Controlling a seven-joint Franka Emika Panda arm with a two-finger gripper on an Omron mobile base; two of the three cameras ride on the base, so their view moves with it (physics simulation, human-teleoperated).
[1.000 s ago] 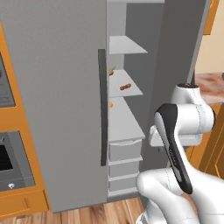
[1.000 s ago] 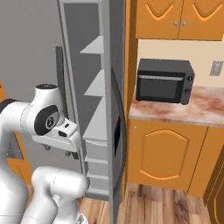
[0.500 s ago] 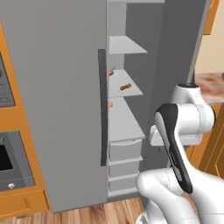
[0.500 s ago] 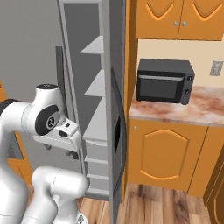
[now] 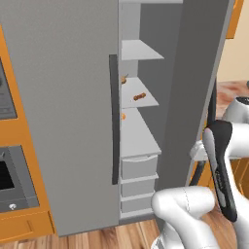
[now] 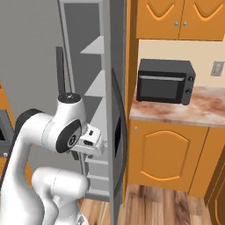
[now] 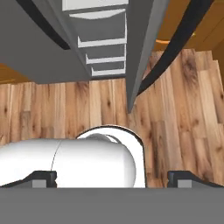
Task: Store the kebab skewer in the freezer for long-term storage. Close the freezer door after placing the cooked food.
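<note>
The claw [image 7: 113, 177] hangs wide open and empty, its two dark tips far apart, pointing down at the wooden floor [image 7: 57, 109] just in front of the fridge. Over the last second the arm and the claw have shifted, while the door sits exactly where it was, so this reads as a move, not a pause.

Just ahead of the claw stands the lower edge of the freezer door [image 7: 140, 52], with its long dark handle [image 7: 181, 46] curving past on the far side. From the left base view the door [image 5: 194, 87] is swung wide, and the arm's hand is tucked close by its edge. In the right base view the door's small black panel [image 6: 117, 137] sits just beside the hand.

Behind the door the freezer [image 5: 130, 29] is open, with drawers [image 5: 138, 166] at the bottom and shelves above. The kebab skewer [image 5: 139, 97] lies on a middle shelf [image 5: 146, 103], with a small orange bit of food [image 5: 123, 116] lower down by the other door's handle [image 5: 114, 119].

So the storing appears done, and what remains is pushing the door shut. The claw seems placed low and near the door's edge, which may suit a push from outside. Farther off, a microwave [image 6: 165, 81] stands on the counter [image 6: 193, 107].
</note>
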